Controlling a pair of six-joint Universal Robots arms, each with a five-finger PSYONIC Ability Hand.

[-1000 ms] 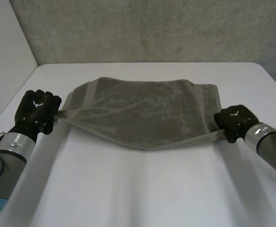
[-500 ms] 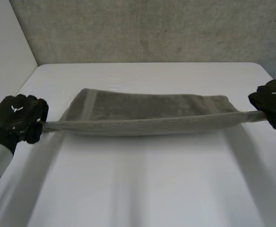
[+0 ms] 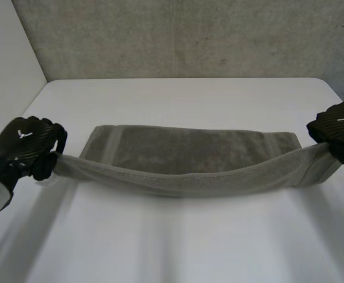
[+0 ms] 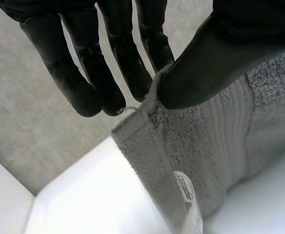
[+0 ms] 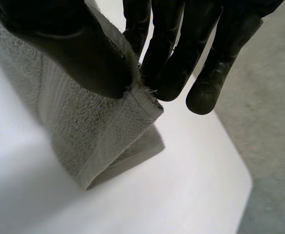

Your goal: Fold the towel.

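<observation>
A grey-green towel [image 3: 189,154] lies across the middle of the white table [image 3: 178,236], its near edge lifted and sagging between my two hands. My left hand [image 3: 23,146] pinches the near left corner of the towel [image 4: 201,146] between thumb [image 4: 206,73] and fingers [image 4: 128,68]. My right hand [image 3: 340,128] pinches the near right corner of the towel [image 5: 89,126] the same way, thumb [image 5: 69,48] against fingers [image 5: 172,63]. A white label [image 4: 186,195] hangs from the towel's hem below my left hand. The far half of the towel rests flat on the table.
A grey concrete wall [image 3: 184,35] rises behind the table's far edge. A pale wall [image 3: 7,71] stands at the left side. Bare table surface stretches in front of the towel and behind it.
Both hands rose and spread apart with the near corners, lifting the near edge taut. It has since slackened, sagging in the middle, and the hands have stayed wide apart.
</observation>
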